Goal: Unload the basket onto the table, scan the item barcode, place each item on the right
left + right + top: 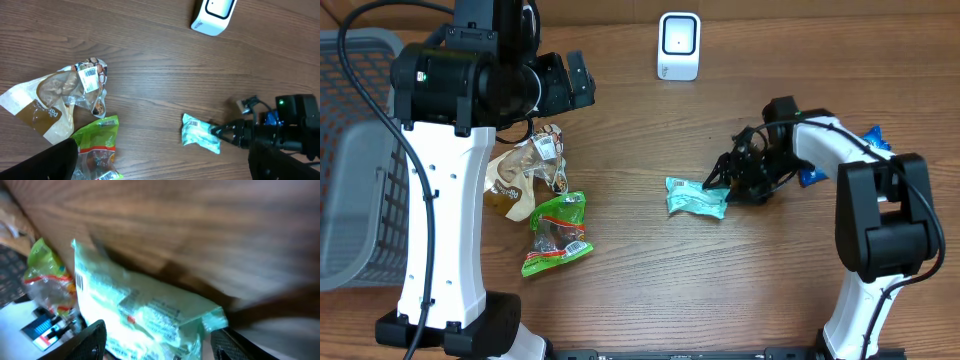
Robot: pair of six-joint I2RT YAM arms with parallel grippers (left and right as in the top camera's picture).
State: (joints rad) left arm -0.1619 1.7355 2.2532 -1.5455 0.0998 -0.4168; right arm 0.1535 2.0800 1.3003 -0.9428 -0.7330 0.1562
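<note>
So the thing to scan, a crinkly pale teal plastic packet point(695, 197), is lying flat on the brown wood-grain bench point(650, 290), roughly mid-bench and well apart from the small white barcode scanner point(679, 45) up at the far edge.

The right gripper point(718, 180) is down low at the packet's right end. From overhead it's just a black clump there. The right wrist camera does better: the jaws stand well apart with the packet's near end between them. I can't tell whether the pads actually touch it. That view also shows the barcode printed along the packet's far left edge up close, and it's blurry.

The left gripper point(575, 80) hangs high near the back left, jaws spread as wide as they go, holding nothing. In its own wrist camera you only get the two dark fingertips point(45, 160) in the bottom corners.

Left of the teal packet, well apart from it, sit a brown-and-clear snack bag point(520, 172) and a green-and-clear snack packet point(557, 232), touching each other. Only the overhead shows the grey mesh basket point(350, 150) at the far left, and there's something blue point(876, 135) tucked behind the right arm.
</note>
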